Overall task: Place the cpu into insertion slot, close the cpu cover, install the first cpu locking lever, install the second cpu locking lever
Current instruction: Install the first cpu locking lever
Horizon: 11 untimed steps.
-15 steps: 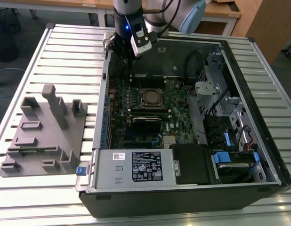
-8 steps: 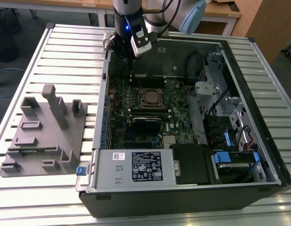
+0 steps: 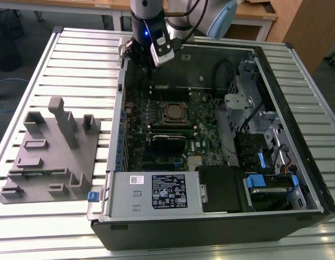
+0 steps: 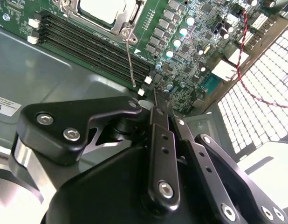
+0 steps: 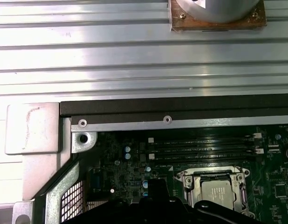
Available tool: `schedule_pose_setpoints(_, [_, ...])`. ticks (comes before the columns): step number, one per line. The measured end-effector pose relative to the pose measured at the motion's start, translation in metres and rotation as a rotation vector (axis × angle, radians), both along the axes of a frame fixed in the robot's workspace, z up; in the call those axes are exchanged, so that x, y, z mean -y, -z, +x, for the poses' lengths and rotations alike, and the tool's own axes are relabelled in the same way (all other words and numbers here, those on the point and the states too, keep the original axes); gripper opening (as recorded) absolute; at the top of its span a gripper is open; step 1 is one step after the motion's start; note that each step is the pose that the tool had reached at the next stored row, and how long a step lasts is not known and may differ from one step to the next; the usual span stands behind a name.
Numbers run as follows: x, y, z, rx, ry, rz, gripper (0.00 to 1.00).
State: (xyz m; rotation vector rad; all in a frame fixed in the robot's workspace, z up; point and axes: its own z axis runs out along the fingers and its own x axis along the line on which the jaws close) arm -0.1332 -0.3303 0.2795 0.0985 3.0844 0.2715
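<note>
The cpu lies silver-grey in the insertion slot on the green board, and it is also visible in the second wrist view. The cpu cover sits down around it as a silvery frame. One thin wire locking lever sticks out from the socket corner, unlatched, across the black memory slots. My gripper is shut with nothing seen between its fingers. It hovers above the board's back edge, near the lever's free end. In the exterior view the gripper hangs just behind the slot.
The open computer case lies on a slatted metal table. A grey fixture block stands at the exterior view's left. A power supply and drive cages fill the case's near and right sides. Memory slots run beside the socket.
</note>
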Motion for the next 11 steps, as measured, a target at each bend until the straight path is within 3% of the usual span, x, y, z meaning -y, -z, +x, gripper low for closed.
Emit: schedule_pose_setpoints(11, [0.0,0.0023,0.0001,-0.0003,0.0,0.0036,0.1])
